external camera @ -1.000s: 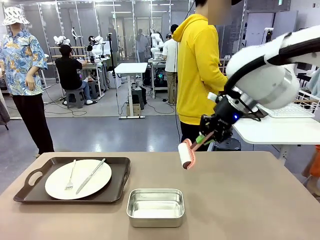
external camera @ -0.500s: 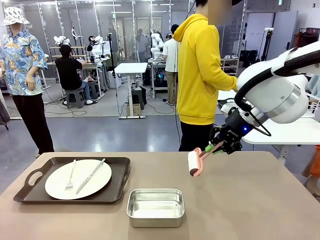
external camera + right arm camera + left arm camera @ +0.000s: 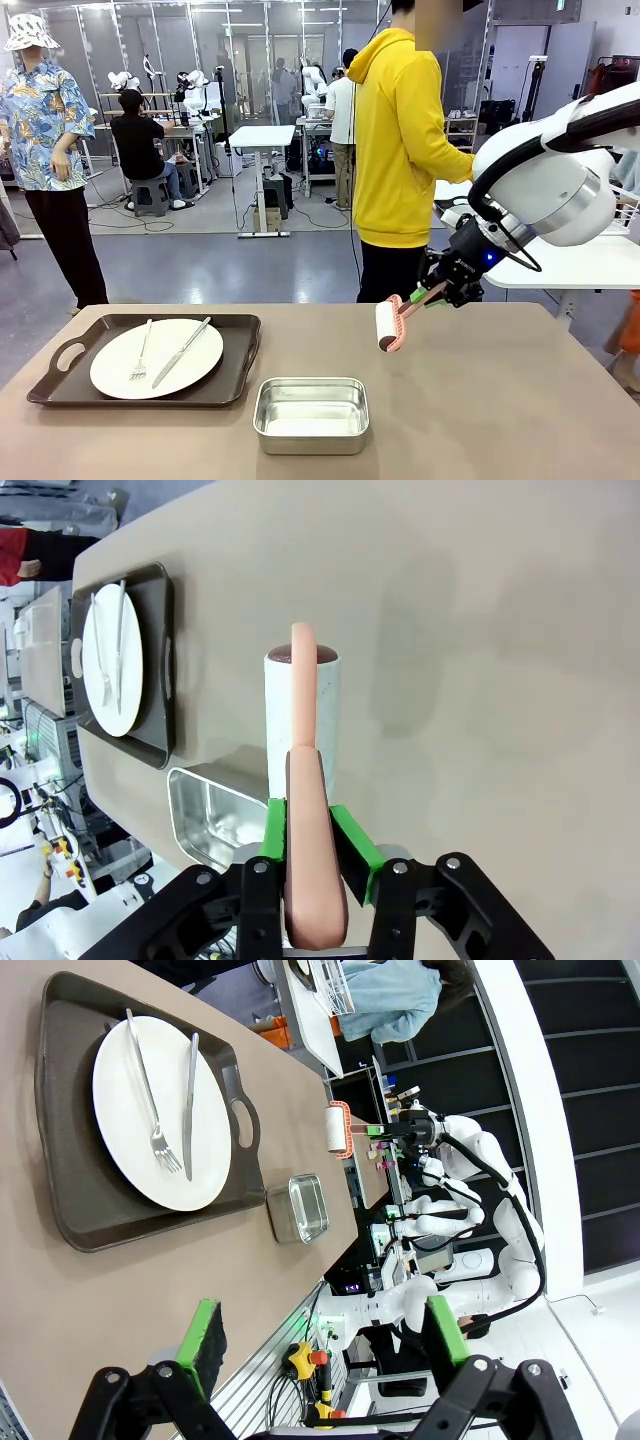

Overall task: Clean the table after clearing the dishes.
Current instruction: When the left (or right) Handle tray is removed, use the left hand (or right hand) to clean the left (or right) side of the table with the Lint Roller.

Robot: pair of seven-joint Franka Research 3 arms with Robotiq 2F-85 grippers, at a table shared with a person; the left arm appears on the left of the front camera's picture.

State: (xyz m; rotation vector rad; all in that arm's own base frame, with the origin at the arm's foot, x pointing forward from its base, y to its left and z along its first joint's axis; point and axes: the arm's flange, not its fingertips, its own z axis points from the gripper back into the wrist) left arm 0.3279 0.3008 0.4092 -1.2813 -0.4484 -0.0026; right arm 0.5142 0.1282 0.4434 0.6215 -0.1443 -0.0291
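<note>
A white plate [image 3: 156,358] with a fork and a knife lies on a dark brown tray [image 3: 60,388] at the left of the brown table [image 3: 500,420]. The plate [image 3: 160,1110] and tray [image 3: 70,1150] also appear in the left wrist view, and the plate [image 3: 110,660] in the right wrist view. My right gripper [image 3: 432,293] is shut on the pink handle of a lint roller [image 3: 388,324], whose white roll [image 3: 302,715] hangs in the air well above the tabletop. My left gripper [image 3: 320,1345] hangs open and empty above the table.
A small steel pan [image 3: 311,412] sits at the front middle of the table, right of the tray. A person in a yellow hoodie [image 3: 400,150] stands at the far side, turned toward a white side table [image 3: 560,262] at the right.
From one second ago to half a second ago my right gripper carried the lint roller right and down toward the tabletop. Since then nothing has moved.
</note>
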